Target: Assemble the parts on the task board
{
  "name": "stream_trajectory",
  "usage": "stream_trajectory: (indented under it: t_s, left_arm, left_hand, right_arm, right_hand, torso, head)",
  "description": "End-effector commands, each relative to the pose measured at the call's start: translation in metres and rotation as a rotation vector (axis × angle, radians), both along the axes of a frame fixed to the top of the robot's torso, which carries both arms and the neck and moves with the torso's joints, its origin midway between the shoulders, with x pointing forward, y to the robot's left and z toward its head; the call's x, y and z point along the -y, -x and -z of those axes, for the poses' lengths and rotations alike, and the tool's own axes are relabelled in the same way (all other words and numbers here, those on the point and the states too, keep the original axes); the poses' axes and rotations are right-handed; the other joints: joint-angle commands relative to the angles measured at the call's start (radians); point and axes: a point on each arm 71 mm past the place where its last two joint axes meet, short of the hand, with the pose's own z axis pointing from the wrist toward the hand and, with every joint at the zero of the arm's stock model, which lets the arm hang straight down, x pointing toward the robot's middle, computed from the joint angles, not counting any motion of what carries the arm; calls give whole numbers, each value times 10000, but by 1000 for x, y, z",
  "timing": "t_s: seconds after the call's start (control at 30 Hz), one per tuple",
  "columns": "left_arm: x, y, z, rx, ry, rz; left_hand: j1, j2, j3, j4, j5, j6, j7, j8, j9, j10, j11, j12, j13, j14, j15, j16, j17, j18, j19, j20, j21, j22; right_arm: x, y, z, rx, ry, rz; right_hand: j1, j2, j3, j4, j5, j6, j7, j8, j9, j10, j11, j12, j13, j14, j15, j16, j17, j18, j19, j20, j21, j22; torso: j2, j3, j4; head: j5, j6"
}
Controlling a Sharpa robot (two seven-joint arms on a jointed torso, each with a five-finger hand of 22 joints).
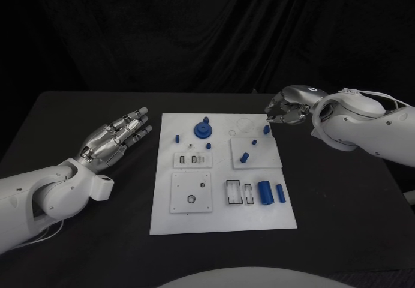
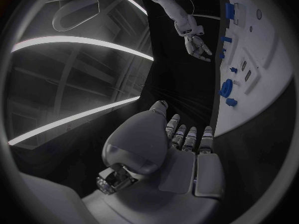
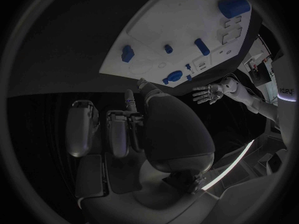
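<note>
At the far right corner of the task board [image 1: 223, 222], the right hand [image 1: 285, 112] hovers with fingers curled, empty. Left hand [image 1: 117, 139] hovers open beside the board. Blue parts [image 1: 279, 193] rest on the board. No part grasped; next move calls for picking one.

Right hand [image 1: 288, 111]: fingers curled under the wrist in the head view; whether they hold anything cannot be told.
Task board [image 2: 261, 79]: cut off by the circle's rim in the left wrist view; likewise in the right wrist view.
Small parts [image 1: 254, 143] on the board: a blue gear, blue pegs and cylinders.
Left arm: cropped at picture's edge.
</note>
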Motion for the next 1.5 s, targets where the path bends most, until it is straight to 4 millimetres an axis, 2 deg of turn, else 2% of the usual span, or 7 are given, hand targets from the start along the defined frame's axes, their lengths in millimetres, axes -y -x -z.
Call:
stream_trajectory:
  t_s: [0.03, 0.2, 0.37, 0.57, 0.8, 0.97, 1.5]
  left_arm:
    - [-1, 2, -8, 985, 813, -88]
    - [0, 2, -8, 957, 822, -55]
    - [-2, 2, -7, 914, 796, -62]
    - [-3, 2, -6, 871, 773, -60]
    - [-2, 3, -6, 800, 800, 41]
    - [-2, 3, -5, 780, 833, 102]
    - [-2, 3, -2, 633, 826, 199]
  left_hand:
    - [-33, -83, 48, -12, 28, 37, 14, -9, 5, 2, 52, 25, -1, -4, 98, -68, -9, 78, 11, 60, -36, -16]
    - [-33, -83, 48, -12, 28, 37, 14, -9, 5, 2, 52, 25, -1, -4, 98, -68, -9, 78, 11, 60, -36, -16]
    - [-35, -84, 56, -20, 29, 19, 14, -12, 3, 3, 58, 26, 0, -4, 103, -68, -9, 77, 11, 63, -36, -16]
    - [-35, -84, 56, -20, 29, 19, 14, -12, 3, 3, 58, 26, 0, -4, 103, -68, -9, 77, 11, 63, -36, -16]
    - [-44, -110, 62, -45, 20, 9, 19, -15, 1, 6, 78, 30, 0, -4, 112, -68, -9, 73, 11, 69, -36, -16]
    - [-48, -123, 60, -55, 18, 11, 22, -15, 1, 7, 79, 33, 0, -4, 119, -68, -9, 71, 11, 74, -36, -16]
    - [-61, -142, 58, -72, 15, 10, 37, -15, 2, 8, 80, 31, 0, -4, 138, -68, -9, 68, 11, 87, -36, -16]
  right_arm:
    - [4, 1, 8, 18, 5, -21]
    - [7, 3, 19, -241, 70, 46]
    - [8, 3, 25, -420, 130, 55]
    - [8, 3, 28, -533, 183, 96]
    - [8, 0, 31, -677, 279, 237]
    - [8, -1, 33, -783, 350, 333]
    - [5, -2, 41, -800, 323, 271]
  right_hand:
    - [33, -107, -24, 55, -135, -140, -37, -95, -64, 1037, -99, 24, 2632, 903, -96, -50, 2317, 118, 2, -36, -72, 1402]
    - [-20, -203, -195, 220, -665, -411, -104, -197, -243, 1037, -157, 24, 2632, 882, -147, -104, 2271, 133, -33, -88, -167, 1381]
    - [-18, -239, -242, 252, -769, -446, -69, -193, -278, 1037, -143, 24, 2632, 869, -145, -137, 2242, 140, -51, -92, -207, 1368]
    - [-21, -311, -331, 318, -938, -535, -9, -195, -340, 1037, -98, 24, 2632, 844, -113, -200, 2187, 156, -98, -76, -302, 1333]
    - [83, -331, -365, 330, -932, -434, 117, -120, -345, 990, 0, -9, 2593, 769, -39, -382, 2029, 209, -237, -22, -558, 1217]
    - [212, -341, -366, 292, -845, -418, 149, -111, -359, 927, 39, -55, 2542, 725, 2, -483, 1944, 238, -312, 18, -702, 1156]
    - [476, -380, -411, 217, -629, -2, 192, 123, -204, 915, 81, -64, 2533, 698, 42, -562, 1886, 262, -349, 75, -859, 1119]
  torso:
    - [22, 4, 18]
    - [28, 6, 6]
    - [55, 29, 21]
    - [47, 13, 22]
    - [30, 24, -13]
    - [20, 15, 28]
    - [27, 9, 27]
  head:
    - [-76, -36]
    - [-124, -55]
    - [-178, -66]
    - [-188, -48]
    - [-169, -65]
    - [-180, -78]
    - [-174, -126]
